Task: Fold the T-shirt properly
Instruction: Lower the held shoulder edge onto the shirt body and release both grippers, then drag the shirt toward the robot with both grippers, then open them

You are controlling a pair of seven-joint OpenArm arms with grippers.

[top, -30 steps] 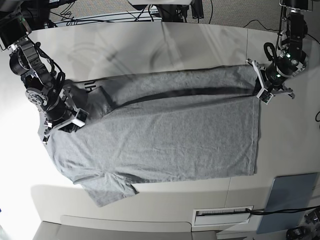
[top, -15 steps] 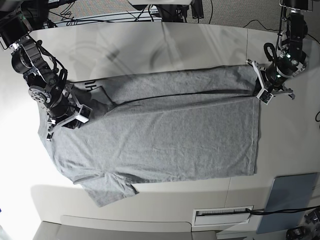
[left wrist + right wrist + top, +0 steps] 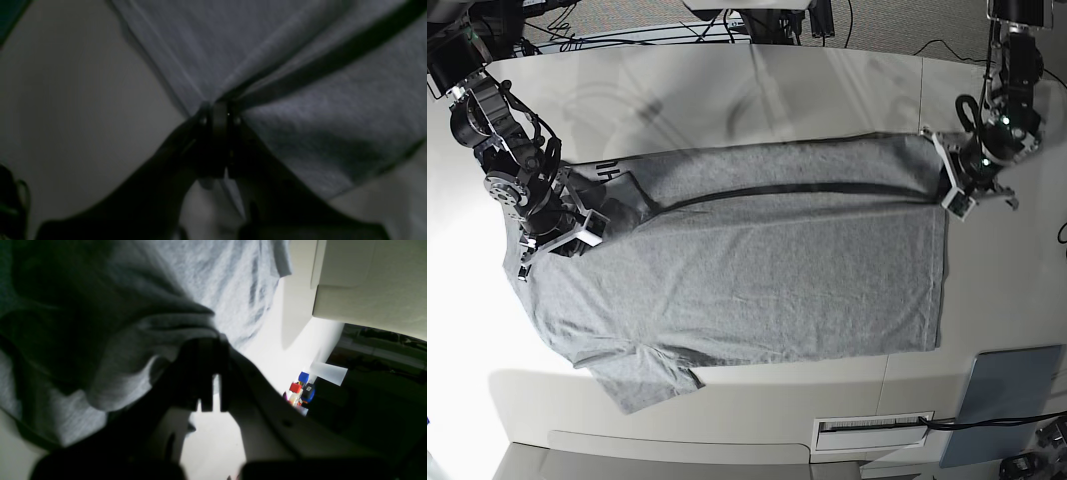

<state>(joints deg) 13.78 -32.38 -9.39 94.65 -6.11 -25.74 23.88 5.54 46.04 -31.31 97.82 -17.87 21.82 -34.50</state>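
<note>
The heather-grey T-shirt (image 3: 757,270) lies spread on the white table (image 3: 727,90), neck end to the left and hem to the right. Its far edge is lifted into a long fold, and black lettering (image 3: 607,170) shows at the far left. My left gripper (image 3: 954,192) is shut on the far hem corner; the left wrist view shows its fingertips (image 3: 218,113) pinching bunched cloth (image 3: 300,100). My right gripper (image 3: 577,228) is shut on the shoulder area by the far sleeve; in the right wrist view (image 3: 210,340) cloth (image 3: 133,340) drapes over the shut jaws.
A flat blue-grey panel (image 3: 1012,400) lies at the near right corner, with a white slotted plate (image 3: 872,430) beside it. Cables (image 3: 627,30) run along the table's far edge. Small coloured objects (image 3: 300,390) sit beyond the table edge.
The right gripper has kept its shoulder hold roughly in place. The left gripper has shifted slightly toward the near side with the hem corner. The fold line now runs straighter.
</note>
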